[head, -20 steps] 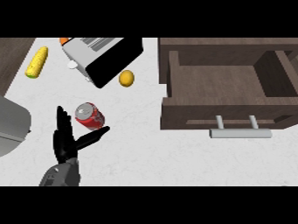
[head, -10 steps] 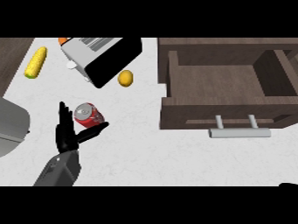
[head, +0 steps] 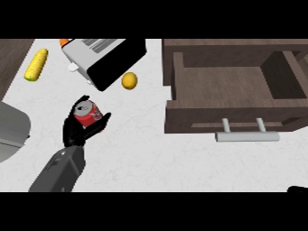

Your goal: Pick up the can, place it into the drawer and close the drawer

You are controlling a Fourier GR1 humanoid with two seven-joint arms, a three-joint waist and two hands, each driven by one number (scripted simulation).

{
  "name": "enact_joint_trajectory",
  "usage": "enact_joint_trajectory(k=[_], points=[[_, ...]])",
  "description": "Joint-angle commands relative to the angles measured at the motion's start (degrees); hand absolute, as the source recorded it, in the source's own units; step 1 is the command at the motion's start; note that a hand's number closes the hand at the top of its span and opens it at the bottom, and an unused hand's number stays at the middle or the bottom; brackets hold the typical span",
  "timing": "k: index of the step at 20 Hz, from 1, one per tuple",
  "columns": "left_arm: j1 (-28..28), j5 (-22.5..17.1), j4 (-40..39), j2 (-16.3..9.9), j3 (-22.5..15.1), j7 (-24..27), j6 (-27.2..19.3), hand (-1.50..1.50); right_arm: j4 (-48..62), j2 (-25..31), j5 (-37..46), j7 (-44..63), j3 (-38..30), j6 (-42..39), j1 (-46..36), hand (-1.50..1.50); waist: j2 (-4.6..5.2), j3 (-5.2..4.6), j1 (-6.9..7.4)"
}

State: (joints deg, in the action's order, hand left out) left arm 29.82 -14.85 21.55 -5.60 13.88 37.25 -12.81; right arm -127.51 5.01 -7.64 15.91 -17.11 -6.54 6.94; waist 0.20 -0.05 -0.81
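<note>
Red and silver, the can (head: 87, 115) sits in the left hand (head: 76, 131), whose black fingers curl up round its sides while the thumb comes in from the right; its silver top faces upward and tilts slightly toward the toaster. Can and hand lie well to the left of the drawer (head: 240, 88), over the white worktop (head: 149, 153), with a wide strip of bare surface between them and the drawer's front. The grey left forearm (head: 59, 171) runs down from the hand to the lower edge of the view.

Taking the drawer as the landmark: it stands pulled open, a dark wooden box with its inside bare to the eye, and its pale bar handle (head: 246, 133) juts from the front panel toward the viewer. Left of the drawer's far corner lies a toaster (head: 103, 61), silver and black, set at an angle. Between the toaster and the drawer, nearer the toaster, rests a small yellow-orange fruit, likely a lemon (head: 129, 80). Farther left again, beyond the toaster, lies a cob of corn (head: 37, 64) on the worktop's edge beside a dark wood surface. A large grey rounded object (head: 2, 131) fills the left edge, well away from the drawer.

Below the drawer, at the lower right corner, only a dark tip of the right hand (head: 306, 190) shows; I cannot tell how its fingers are set.
</note>
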Motion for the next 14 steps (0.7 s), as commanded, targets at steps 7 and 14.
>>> enact_joint_trajectory(k=[7,14], points=[[5.0,-0.3,-5.7,1.2,1.0,5.5,4.6,1.50,-1.9,-0.7,2.7,0.0,0.5,0.3,1.0,-1.50,0.11,-0.02,-0.32],[6.1,4.5,-6.9,-0.4,-4.4,3.2,14.4,1.50,-0.5,1.7,0.4,2.9,-0.8,0.7,-3.4,-1.50,0.07,-0.02,-0.18]])
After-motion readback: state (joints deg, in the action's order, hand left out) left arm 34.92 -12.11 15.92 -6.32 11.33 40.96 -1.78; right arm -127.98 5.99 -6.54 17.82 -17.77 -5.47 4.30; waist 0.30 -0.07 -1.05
